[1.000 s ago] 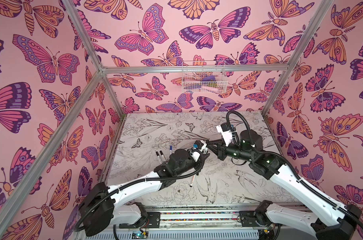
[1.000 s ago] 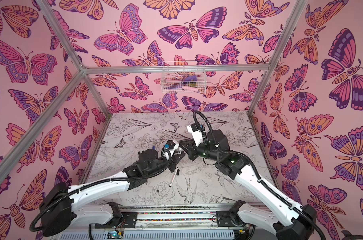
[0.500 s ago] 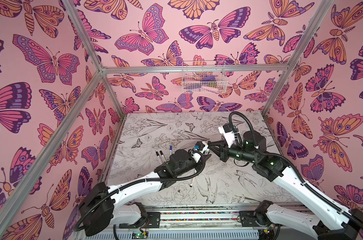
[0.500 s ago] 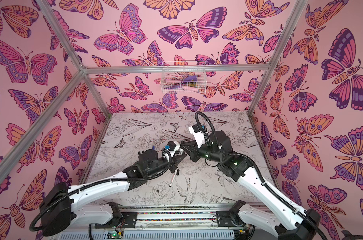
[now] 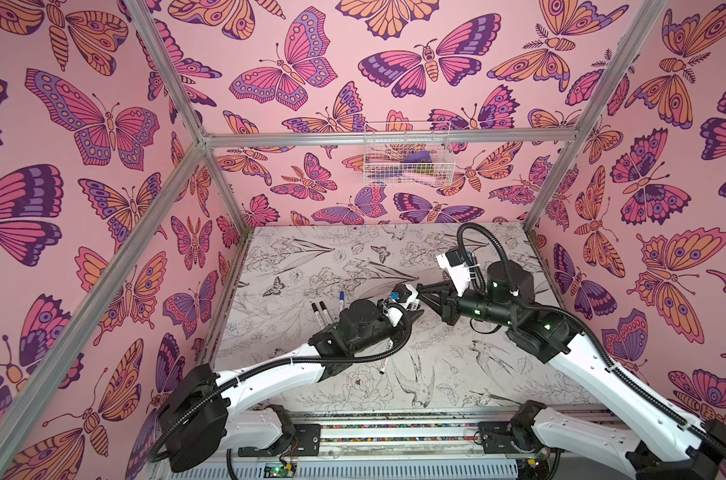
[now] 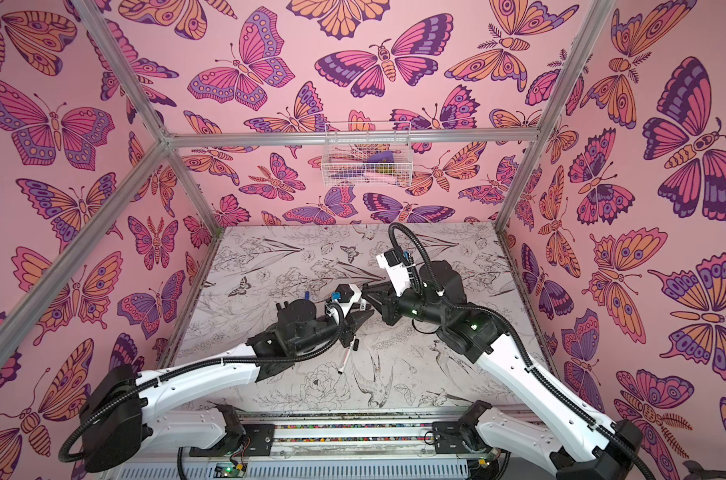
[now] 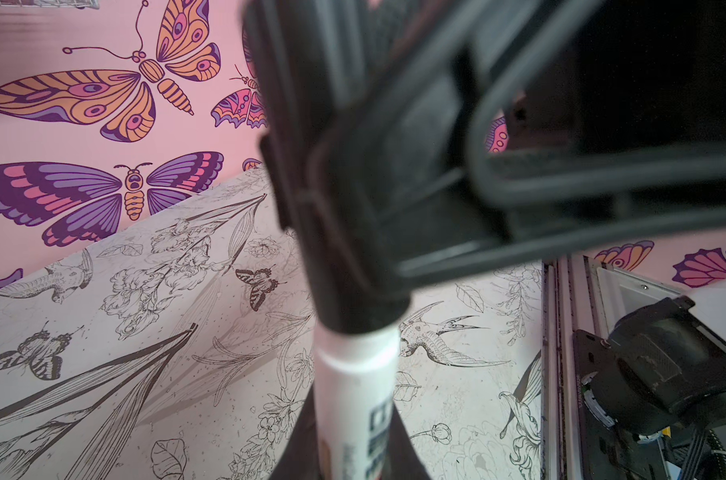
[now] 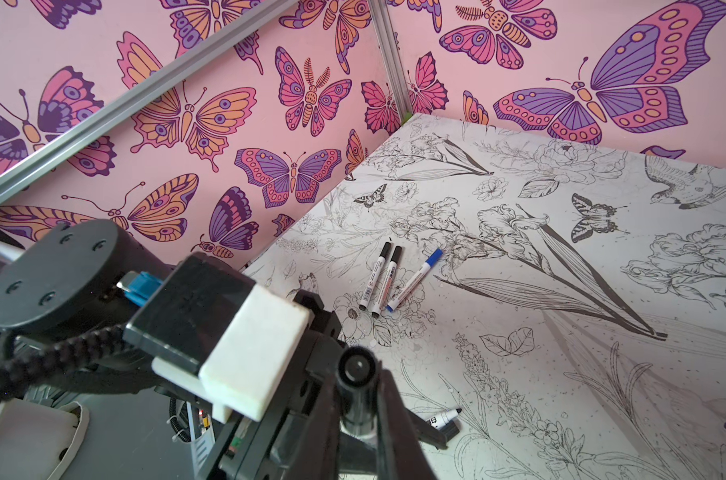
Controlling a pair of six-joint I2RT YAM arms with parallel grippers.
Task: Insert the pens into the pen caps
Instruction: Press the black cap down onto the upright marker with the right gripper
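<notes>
A white pen sticks out from my left gripper, which is shut on its barrel. A black pen cap sits over the pen's tip, and my right gripper is shut on the cap. In both top views the two grippers meet tip to tip above mid-table, left gripper facing right gripper, and they hide the held pen. Two black-capped pens and one blue-capped pen lie side by side at left. An uncapped pen lies nearer the front.
The floral-print table is boxed in by pink butterfly walls and aluminium posts. A wire basket hangs on the back wall. The arm bases sit on a rail along the front edge.
My right arm has shifted slightly to the right. Both grippers keep their holds, still meeting at the same spot, and the pens on the table have not moved.
</notes>
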